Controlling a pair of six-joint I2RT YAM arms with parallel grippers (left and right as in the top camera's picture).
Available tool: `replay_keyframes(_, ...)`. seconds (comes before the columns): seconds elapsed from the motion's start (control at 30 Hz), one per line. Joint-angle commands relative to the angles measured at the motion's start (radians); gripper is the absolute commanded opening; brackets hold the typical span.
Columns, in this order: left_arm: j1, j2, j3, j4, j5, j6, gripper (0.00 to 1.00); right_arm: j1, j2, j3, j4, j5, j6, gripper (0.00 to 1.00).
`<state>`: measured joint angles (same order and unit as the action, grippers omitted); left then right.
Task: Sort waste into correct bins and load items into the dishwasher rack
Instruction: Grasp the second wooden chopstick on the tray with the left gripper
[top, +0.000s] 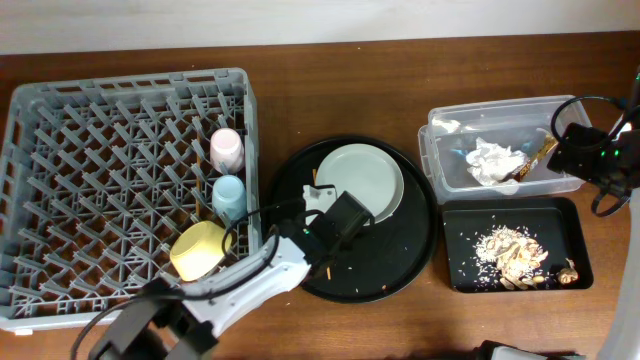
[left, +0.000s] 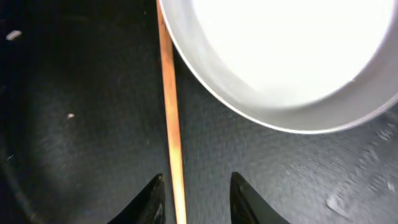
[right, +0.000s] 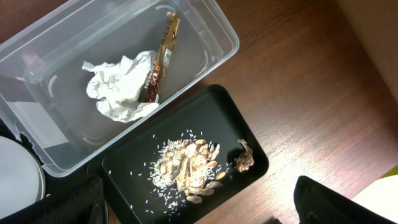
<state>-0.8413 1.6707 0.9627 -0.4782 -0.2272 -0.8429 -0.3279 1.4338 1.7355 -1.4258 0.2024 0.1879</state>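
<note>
Overhead view of a wooden table. On the left is a large grey rack (top: 130, 82). A pink cup (top: 227, 150), a blue cup (top: 229, 195) and a yellow bowl (top: 200, 250) stand in a line along its right side, slotted between pegs that keep them in place.

In the centre is a round black tray (top: 400, 270). A pale plate (top: 360, 182) lies flat on it and is the one dish not yet racked. The left gripper (left: 196, 196) hangs low over the tray just beside the plate's rim. Its jaws are apart and empty, and they straddle a thin wooden chopstick (left: 171, 112) without touching it. The arm seems lined up to grasp the chopstick next.

On the right is a clear tub (right: 217, 31) holding a crumpled tissue (right: 118, 93) with a gold-brown wrapper (right: 158, 62) lying against it, so dry rubbish is together. Touching the tub is a shallow black tray (right: 230, 118) holding beige scraps (right: 186, 165) and scattered rice, so food waste is kept apart. The right gripper (right: 199, 208) hovers above both bins, spread wide and carrying nothing. The waste sorting looks complete.
</note>
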Motion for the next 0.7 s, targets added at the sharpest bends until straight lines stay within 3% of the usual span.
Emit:
replay_keyframes(0.0,0.0,0.075,-0.015,0.012,-0.033,-0.028,0.28,-0.006,0.001,0.002,0.0,0.019,0.014,0.99)
replay_keyframes(0.23,0.021,0.142,-0.015,0.03,-0.057,-0.028,0.24,-0.006,0.001,0.002,0.0,0.019,0.014,0.99)
replay_keyframes(0.37,0.022,0.173,-0.015,0.047,-0.043,-0.027,0.09,-0.006,0.001,0.002,0.0,0.019,0.014,0.99)
replay_keyframes(0.4,0.022,0.173,-0.015,0.043,-0.043,-0.027,0.01,-0.006,0.001,0.002,0.0,0.019,0.014,0.99)
replay_keyframes(0.43,0.022,0.171,-0.014,0.037,-0.043,-0.027,0.01,-0.006,0.001,0.002,0.001,0.019,0.014,0.99)
replay_keyframes(0.53,0.022,0.127,0.035,-0.056,-0.064,-0.027,0.01,-0.006,0.001,0.002,0.0,0.019,0.014,0.99)
replay_keyframes(0.67,0.036,0.005,0.177,-0.277,-0.233,-0.012,0.01,-0.006,0.001,0.002,0.0,0.019,0.014,0.98)
